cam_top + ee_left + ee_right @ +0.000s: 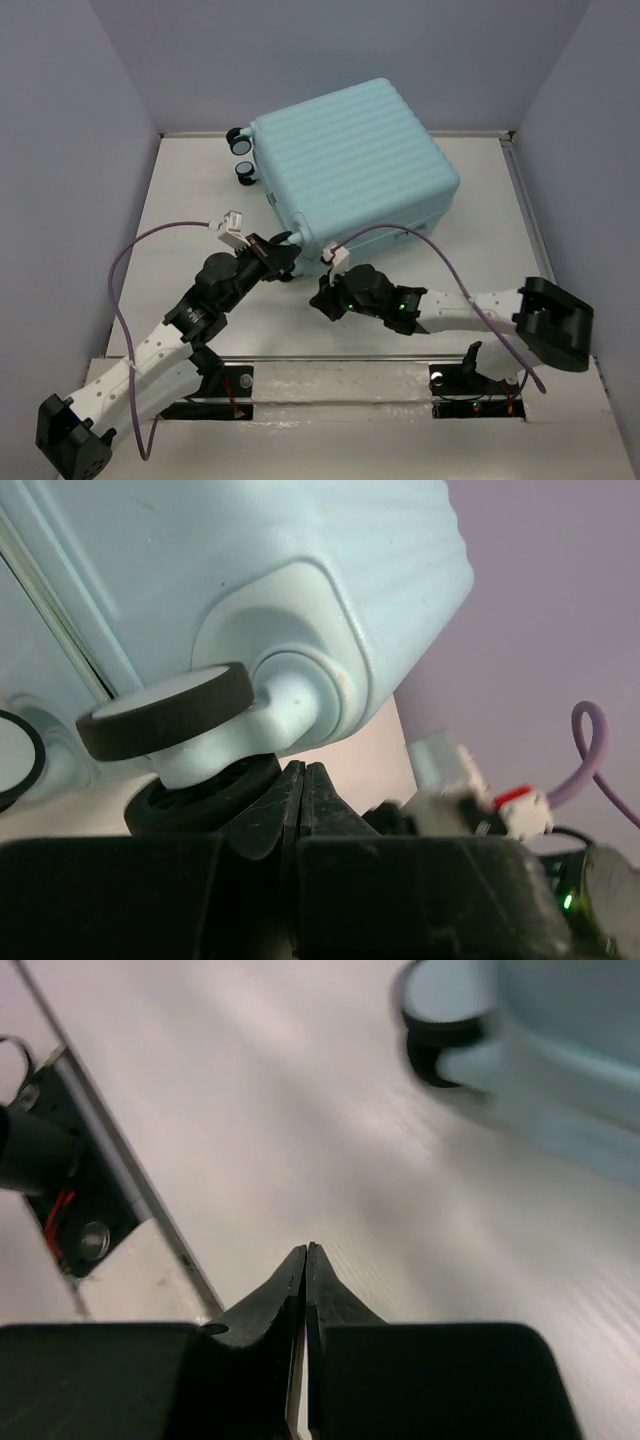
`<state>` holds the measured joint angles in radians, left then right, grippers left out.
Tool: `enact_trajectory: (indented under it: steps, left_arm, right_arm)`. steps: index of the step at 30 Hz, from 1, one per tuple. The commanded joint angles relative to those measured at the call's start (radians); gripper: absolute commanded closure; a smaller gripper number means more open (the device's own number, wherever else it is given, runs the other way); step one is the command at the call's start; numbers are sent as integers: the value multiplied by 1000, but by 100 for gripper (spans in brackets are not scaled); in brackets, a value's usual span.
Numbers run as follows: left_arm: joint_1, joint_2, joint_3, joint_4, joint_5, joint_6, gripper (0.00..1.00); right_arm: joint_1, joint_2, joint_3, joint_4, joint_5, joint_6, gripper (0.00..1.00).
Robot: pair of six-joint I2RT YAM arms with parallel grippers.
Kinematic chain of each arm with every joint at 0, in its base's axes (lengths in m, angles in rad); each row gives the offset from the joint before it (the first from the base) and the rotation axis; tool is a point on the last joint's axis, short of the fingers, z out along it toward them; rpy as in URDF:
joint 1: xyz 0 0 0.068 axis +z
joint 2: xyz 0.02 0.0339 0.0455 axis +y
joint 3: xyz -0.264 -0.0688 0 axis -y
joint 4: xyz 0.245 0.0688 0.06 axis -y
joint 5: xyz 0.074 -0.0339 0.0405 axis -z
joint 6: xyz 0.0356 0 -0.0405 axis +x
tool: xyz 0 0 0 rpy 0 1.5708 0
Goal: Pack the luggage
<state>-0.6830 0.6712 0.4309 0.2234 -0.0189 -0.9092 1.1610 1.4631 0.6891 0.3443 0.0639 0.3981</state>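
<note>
The luggage [350, 165] is a pale aqua ribbed hard-shell suitcase, closed and lying flat at the back middle of the table. Two black-and-white caster wheels [241, 141] stick out at its far left corner. My left gripper [287, 259] is shut and empty, its tips right under a caster wheel [165, 712] at the suitcase's near left corner [300, 610]. My right gripper [322, 297] is shut and empty, low over the table just in front of the suitcase's near edge. The right wrist view shows another wheel [440, 1010], blurred, ahead of its tips [306, 1252].
Grey walls close in the white table [180, 200] on the left, back and right. A purple cable [125, 260] loops from each wrist. Two black mounting plates [470, 385] sit on the metal strip at the near edge.
</note>
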Motion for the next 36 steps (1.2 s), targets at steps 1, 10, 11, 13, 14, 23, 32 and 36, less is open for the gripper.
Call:
enact_trajectory:
  steps: [1,10,11,13,14,23,32,36]
  left_arm:
    - [8,-48,52,-39,-53,76,94]
    - [19,7,35,47,-39,62,94]
    - [19,11,37,47,-32,67,94]
    - [20,7,43,33,-38,88,94]
    - [20,2,57,4,-53,120,94]
    - [20,-105,71,-203,-93,254,31]
    - [20,-107,16,-208,-93,280,26]
    - [20,-99,5,-202,-90,283,26]
  right_arm:
    - [-177,-408,-179,-100,96,7,93]
    - [-527,-675,-257,-364,148,-16,45]
    - [-553,-634,-225,-390,146,-9,45]
    - [-613,-585,-186,-425,122,5,45]
    - [-668,-564,-171,-438,97,7,46]
    - [-847,-491,-73,-478,13,-62,42]
    - [-847,-343,3,-360,-44,-373,54]
    - [-847,-342,-20,-269,-24,-442,51]
